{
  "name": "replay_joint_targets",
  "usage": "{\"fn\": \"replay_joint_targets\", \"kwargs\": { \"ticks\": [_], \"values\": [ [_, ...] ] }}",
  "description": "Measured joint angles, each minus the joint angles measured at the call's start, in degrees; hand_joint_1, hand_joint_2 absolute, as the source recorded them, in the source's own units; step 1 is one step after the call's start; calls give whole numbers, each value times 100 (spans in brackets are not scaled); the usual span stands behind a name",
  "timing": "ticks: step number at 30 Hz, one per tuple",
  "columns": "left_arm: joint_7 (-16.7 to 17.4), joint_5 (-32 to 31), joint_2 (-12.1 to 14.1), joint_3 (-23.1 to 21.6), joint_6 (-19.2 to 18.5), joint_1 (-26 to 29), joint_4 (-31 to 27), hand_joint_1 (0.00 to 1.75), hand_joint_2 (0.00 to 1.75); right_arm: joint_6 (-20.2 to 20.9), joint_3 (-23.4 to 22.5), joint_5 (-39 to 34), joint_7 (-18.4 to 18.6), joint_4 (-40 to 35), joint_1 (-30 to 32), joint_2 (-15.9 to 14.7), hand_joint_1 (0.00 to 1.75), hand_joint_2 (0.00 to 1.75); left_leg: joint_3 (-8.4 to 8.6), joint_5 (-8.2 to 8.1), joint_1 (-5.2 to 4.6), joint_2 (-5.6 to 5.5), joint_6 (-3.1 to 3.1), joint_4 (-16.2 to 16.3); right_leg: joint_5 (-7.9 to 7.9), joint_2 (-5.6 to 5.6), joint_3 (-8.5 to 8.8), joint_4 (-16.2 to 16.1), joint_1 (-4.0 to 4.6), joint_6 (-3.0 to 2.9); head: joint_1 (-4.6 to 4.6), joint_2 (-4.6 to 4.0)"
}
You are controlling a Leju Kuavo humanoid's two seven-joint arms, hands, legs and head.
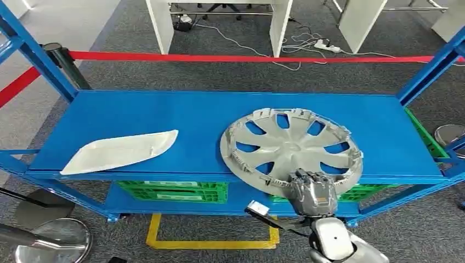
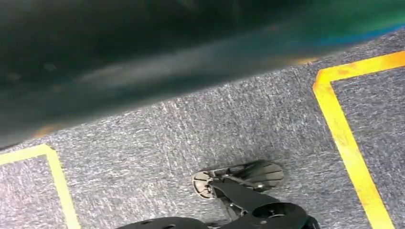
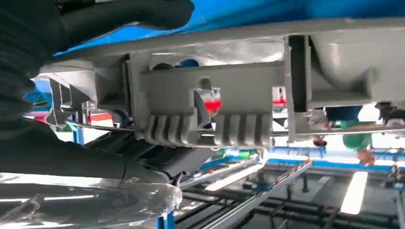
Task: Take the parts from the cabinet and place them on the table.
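A silver hubcap (image 1: 290,148) lies face down on the blue shelf (image 1: 164,109) of the cabinet, right of centre, its near rim hanging over the front edge. My right hand (image 1: 312,193) grips that near rim from the front. In the right wrist view its dark fingers (image 3: 71,162) wrap above and below the hubcap's ribbed rim (image 3: 215,95). A long white plastic part (image 1: 120,152) lies flat on the shelf's left side, apart from the hubcap.
Green crates (image 1: 170,190) sit on the lower shelf. Blue uprights (image 1: 33,55) frame both ends of the cabinet. A red barrier tape (image 1: 219,57) runs behind it. Yellow floor tape (image 1: 208,244) marks the carpet in front, and a round metal base (image 1: 52,241) stands at the lower left.
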Motion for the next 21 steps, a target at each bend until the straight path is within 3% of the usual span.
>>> {"fn": "replay_joint_targets", "kwargs": {
  "ticks": [6, 12, 14, 15, 16, 18, 19, 20, 21],
  "values": [
    [-33, 0, 0, 35, 0, 1, 0, 0, 0, 0, 236, -11, 103, -232, -48, -203, 175, 175, -5, 1, -1, 0, -1, 0, 3, 0, 54, 1, 0, 1, -2, 0],
    [-33, -2, 0, 39, 0, 1, 0, 0, 0, 0, 251, -11, 133, -244, -51, -220, 175, 175, -5, 1, -1, 0, -1, 0, 3, 0, 54, 1, 0, 1, -2, 0],
    [-44, -9, 0, 57, -2, 1, 0, 0, 0, 6, 410, -11, 393, -399, -142, -358, 175, 175, -5, 2, -1, 0, -1, 0, 4, 1, 54, 2, 0, 1, -2, 0],
    [-50, -37, -2, 81, 2, 1, 0, 0, 0, 79, 577, -11, 568, -737, -341, -603, 175, 175, -4, 2, -1, 0, -2, 0, 3, 0, 53, 2, 0, 1, -2, 0],
    [-61, -59, -7, 98, 50, 3, 0, 0, 0, 304, 553, -18, 270, -1364, -486, -982, 175, 175, -4, 3, -1, -1, -1, 1, 4, -3, 53, 1, 0, 1, -2, 0],
    [-74, -79, -9, 105, 81, 2, 0, 0, 0, 258, 347, -39, -343, -1644, -358, -1064, 175, 175, -1, 3, 0, -3, -1, 2, 3, -8, 31, -1, 0, 1, -2, 0],
    [-76, -100, -15, 107, 96, 1, 0, 0, 0, 217, 65, -42, -1005, -1837, -118, -963, 175, 175, -4, 1, -1, -18, 1, 2, -1, -25, 48, 0, 0, 2, 0, 0],
    [-76, -120, -20, 114, 109, 7, 0, 0, 0, 181, -365, -31, -1929, -2073, 246, -643, 175, 175, -13, 1, 0, -40, 1, 2, -3, -45, 68, 1, 5, 4, 9, 0],
    [-79, -133, -22, 127, 125, 29, 0, 0, 0, 162, -931, -31, -3069, -2324, 584, -122, 175, 175, -19, 0, 9, -38, -1, 2, -3, -38, 57, 2, 17, 3, 11, 0]
  ]
}}
